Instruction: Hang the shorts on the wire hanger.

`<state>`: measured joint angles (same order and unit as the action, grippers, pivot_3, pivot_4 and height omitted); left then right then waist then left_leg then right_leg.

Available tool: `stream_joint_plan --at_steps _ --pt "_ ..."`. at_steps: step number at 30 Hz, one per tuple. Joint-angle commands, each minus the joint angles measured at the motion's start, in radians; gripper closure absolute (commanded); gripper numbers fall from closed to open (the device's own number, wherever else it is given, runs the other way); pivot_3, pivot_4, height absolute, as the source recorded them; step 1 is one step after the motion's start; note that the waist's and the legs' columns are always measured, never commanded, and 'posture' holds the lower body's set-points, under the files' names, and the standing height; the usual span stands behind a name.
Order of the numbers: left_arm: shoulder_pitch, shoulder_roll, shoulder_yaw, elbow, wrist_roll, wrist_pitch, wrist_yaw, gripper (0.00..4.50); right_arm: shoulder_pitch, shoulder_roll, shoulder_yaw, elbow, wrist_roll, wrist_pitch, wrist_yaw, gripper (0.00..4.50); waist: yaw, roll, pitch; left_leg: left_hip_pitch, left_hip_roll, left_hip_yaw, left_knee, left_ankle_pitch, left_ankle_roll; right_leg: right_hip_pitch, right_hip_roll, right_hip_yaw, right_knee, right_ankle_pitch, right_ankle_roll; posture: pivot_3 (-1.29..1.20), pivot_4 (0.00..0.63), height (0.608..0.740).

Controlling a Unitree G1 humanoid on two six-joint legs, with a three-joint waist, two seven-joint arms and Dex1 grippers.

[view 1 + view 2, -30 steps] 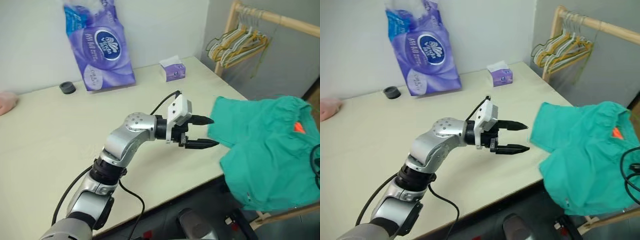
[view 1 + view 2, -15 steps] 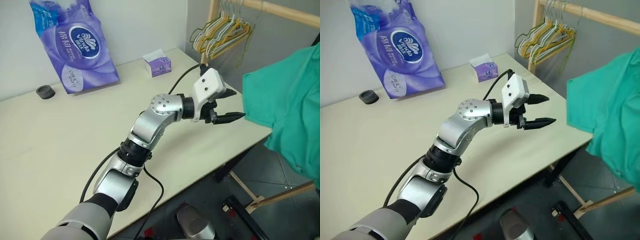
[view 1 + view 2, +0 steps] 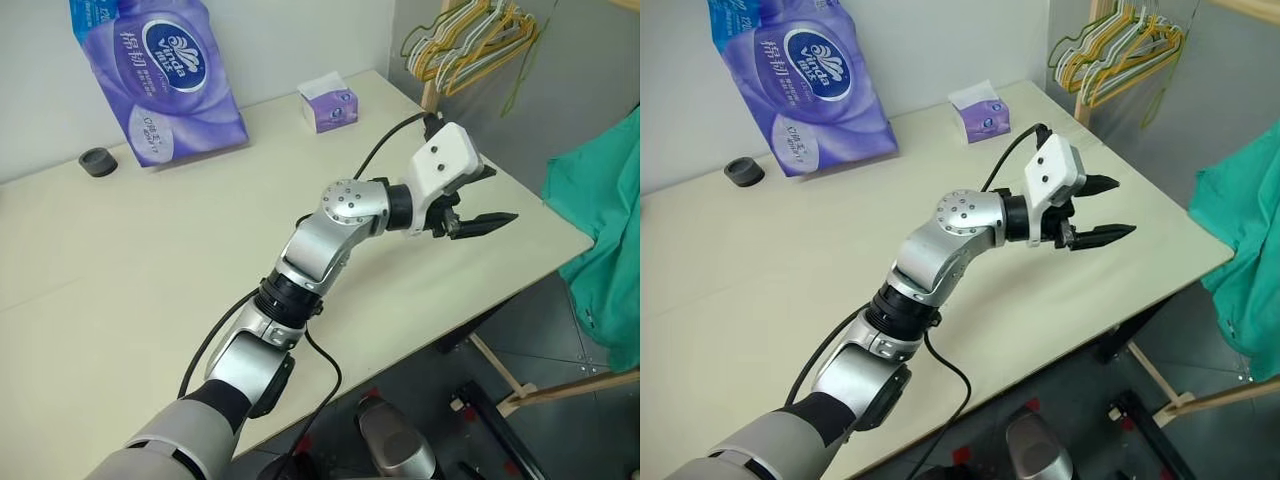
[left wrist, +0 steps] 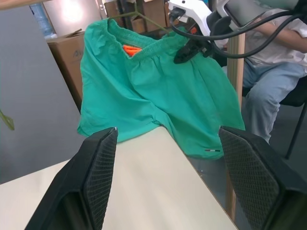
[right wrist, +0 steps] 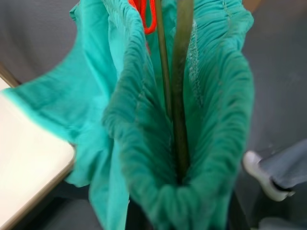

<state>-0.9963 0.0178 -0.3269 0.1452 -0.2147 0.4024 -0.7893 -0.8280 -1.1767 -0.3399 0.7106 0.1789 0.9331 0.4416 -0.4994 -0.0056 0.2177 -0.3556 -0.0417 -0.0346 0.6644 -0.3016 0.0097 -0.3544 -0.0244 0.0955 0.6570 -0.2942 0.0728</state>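
The left gripper (image 3: pixel 478 200) is held over the table (image 3: pixel 120 260) near its edge, fingers spread apart and empty. Past that edge the shorts (image 4: pixel 153 96) hang in the air (orange tie at the waistband), pinched at the waistband by the closed right gripper (image 4: pixel 189 50), with the wire hanger (image 5: pixel 175 86) running inside the waist opening.

Cream table (image 3: pixel 120 260) against white wall (image 3: pixel 300 40); wooden rack (image 3: pixel 432 60) beside it.
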Motion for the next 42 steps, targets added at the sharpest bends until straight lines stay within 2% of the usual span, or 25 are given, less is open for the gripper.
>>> stream_joint_plan --at_steps 1,5,10,18,21,23,32,38,42 --pt "-0.035 -0.017 0.008 -0.010 0.002 -0.025 -0.005 0.97 -0.079 -0.029 -0.051 0.016 0.015 0.058 -0.044 4.50 0.004 0.000 0.001 0.000 0.000 0.002 0.000 0.000 0.000 0.000 0.000 0.001 0.000 0.000 0.001 -0.51 0.241 0.740" --pt "-0.057 -0.040 0.022 0.014 -0.020 -0.008 -0.022 0.97 -0.127 -0.023 -0.107 0.037 0.039 0.156 -0.097 4.50 0.005 0.000 0.006 0.000 -0.001 0.007 0.000 -0.001 0.001 -0.002 -0.001 0.003 -0.002 0.002 0.004 -0.52 0.241 0.740" --pt "-0.122 -0.064 0.064 0.053 -0.109 0.064 -0.097 0.97 -0.099 0.006 -0.156 -0.059 0.077 0.271 -0.116 4.50 0.004 0.003 0.006 -0.004 0.000 0.008 0.000 -0.003 0.005 -0.002 -0.001 0.004 -0.009 0.005 0.007 -0.53 0.233 0.740" --pt "-0.197 -0.068 0.098 0.150 -0.112 0.032 -0.129 0.97 -0.097 0.048 -0.201 -0.161 0.102 0.317 -0.143 4.50 -0.001 0.006 0.005 -0.006 -0.001 0.011 0.000 -0.005 0.007 -0.004 -0.003 0.005 -0.011 0.008 0.006 -0.54 0.220 0.740" --pt "-0.207 -0.070 0.101 0.168 -0.108 0.019 -0.135 0.95 -0.092 0.063 -0.225 -0.205 0.113 0.346 -0.152 3.83 -0.002 0.007 0.004 -0.006 -0.001 0.011 0.000 -0.005 0.007 -0.005 -0.003 0.005 -0.011 0.008 0.006 -0.54 0.216 0.740" --pt "-0.211 -0.071 0.100 0.177 -0.105 0.010 -0.139 0.95 -0.086 0.073 -0.238 -0.232 0.116 0.364 -0.161 3.21 -0.004 0.007 0.004 -0.006 -0.001 0.011 0.000 -0.005 0.007 -0.005 -0.003 0.005 -0.011 0.008 0.006 -0.55 0.211 0.740" --pt "-0.216 -0.074 0.086 0.195 -0.092 -0.019 -0.162 0.95 -0.032 0.113 -0.300 -0.412 0.107 0.409 -0.221 0.08 -0.021 0.009 0.003 -0.006 -0.001 0.011 0.000 -0.005 0.007 -0.005 -0.003 0.005 -0.010 0.008 0.006 -0.57 0.195 0.740" --pt "-0.217 -0.074 0.084 0.201 -0.084 -0.028 -0.172 0.95 -0.015 0.197 -0.343 -0.558 0.067 0.372 -0.334 0.03 -0.034 0.010 0.002 -0.007 -0.001 0.011 0.000 -0.005 0.007 -0.006 -0.004 0.006 -0.010 0.008 0.006 -0.57 0.187 0.740" --pt "-0.212 -0.070 0.083 0.196 -0.078 -0.027 -0.175 0.95 0.007 0.233 -0.309 -0.660 0.056 0.262 -0.343 0.03 -0.041 0.010 0.002 -0.006 -0.001 0.011 0.001 -0.004 0.007 -0.006 -0.004 0.006 -0.008 0.009 0.007 -0.56 0.181 0.740"
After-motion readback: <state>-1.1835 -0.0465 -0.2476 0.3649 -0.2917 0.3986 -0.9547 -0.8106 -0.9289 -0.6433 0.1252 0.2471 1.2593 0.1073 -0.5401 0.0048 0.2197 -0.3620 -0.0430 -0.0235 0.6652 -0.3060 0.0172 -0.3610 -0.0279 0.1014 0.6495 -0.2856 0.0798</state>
